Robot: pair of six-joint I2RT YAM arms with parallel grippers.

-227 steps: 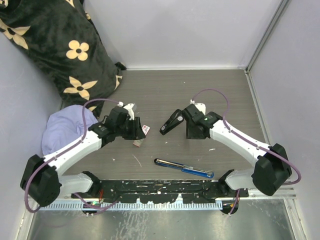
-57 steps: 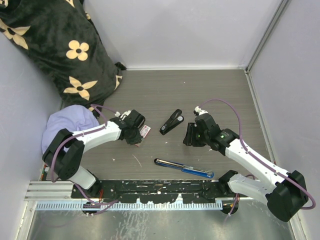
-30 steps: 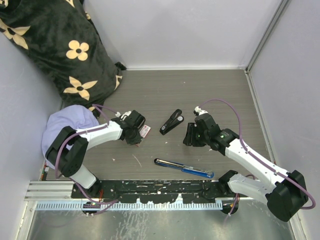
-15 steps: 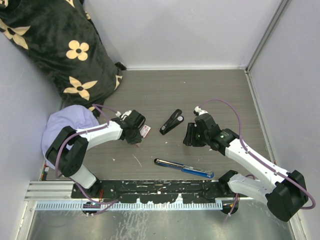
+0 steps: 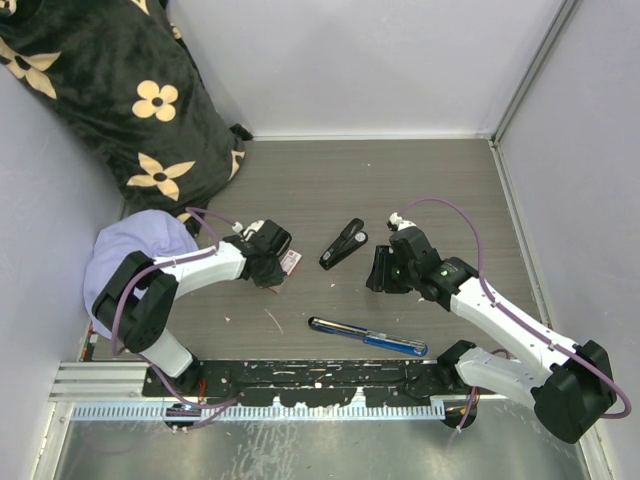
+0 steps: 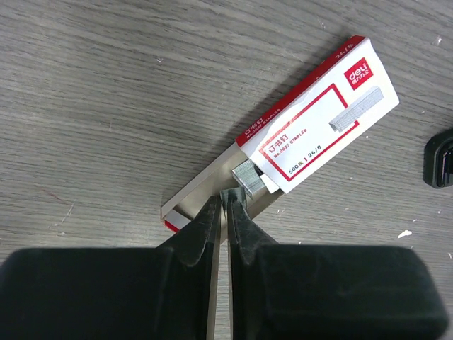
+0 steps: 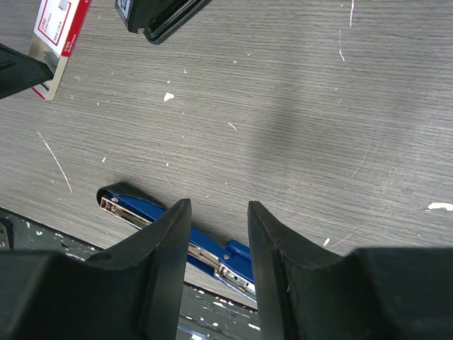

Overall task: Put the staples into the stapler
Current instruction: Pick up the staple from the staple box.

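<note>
The left hand (image 6: pixel 226 201) is pinched narrow on a grey metal staple strip (image 6: pixel 248 177) at its tips, inside the slid-open white-and-red cardboard staples box (image 6: pixel 318 127); a straight, level withdrawal is advised. The right hand (image 7: pixel 217 209) gapes empty.

The top external camera looked steeply down from above and behind the arm bases, covering the whole table (image 5: pixel 400 190). The left wrist camera sat very close over the staples box (image 6: pixel 318 120), facing down. The right wrist camera hung higher by the table's near edge, sharing that box, the black stapler (image 7: pixel 159 14) and the blue stapler (image 7: pixel 141 210) with the overhead view.
</note>
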